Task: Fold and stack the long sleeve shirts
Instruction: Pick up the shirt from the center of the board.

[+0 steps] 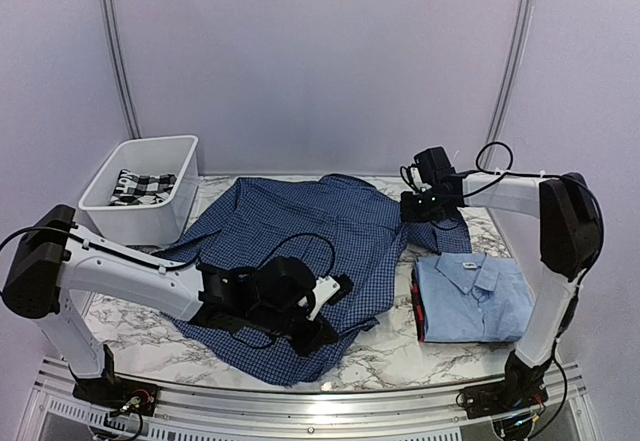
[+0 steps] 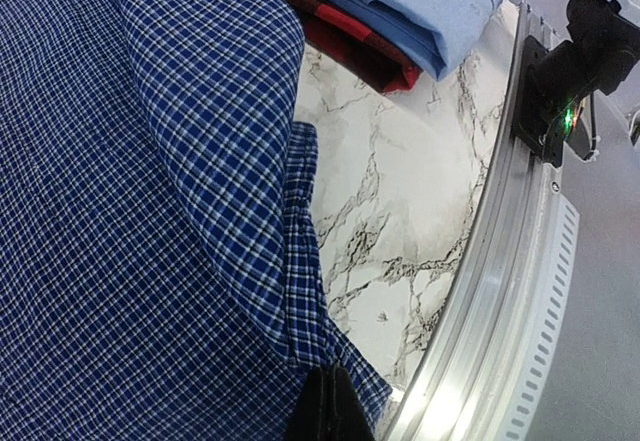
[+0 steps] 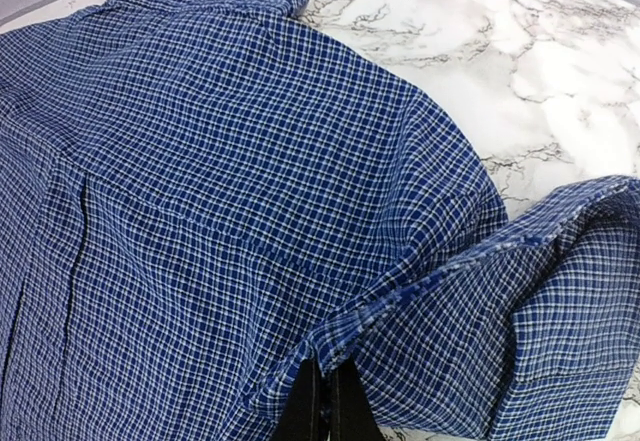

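Closest of all, a shiny metal rail [image 1: 300,401] is running along the near edge of the marble table [image 1: 390,351]. Just past it, the left gripper [image 1: 338,286] is squeezing tight on the near right edge of the dark blue shirt [image 1: 300,226], and the cloth is rising in a little ridge up to its fingertips.

This checked shirt is lying open in the middle of the table. Its long way is going from near to far, leaning a bit to the right, with the bottom hem pointing at the arms and the collar pointing away. One sleeve is reaching out to the left, toward the bin.

To the right, the light blue shirt [image 1: 470,296] is sitting folded into a neat block, collar on top and toward the far side. It is resting on a folded red cloth [image 2: 340,46]. That is making two blue shirts and one red piece.

Bare marble is showing between the folded pile and the checked shirt, and more at the near left corner.

Farther back, the right gripper [image 1: 415,213] is pinched shut on the far right shoulder part of the checked shirt, lifting a fold.

At the far left, one white bin [image 1: 135,223] is holding one black and white cloth [image 1: 140,186]. It is close beside the sleeve. Bare marble is also lying along the far right edge.
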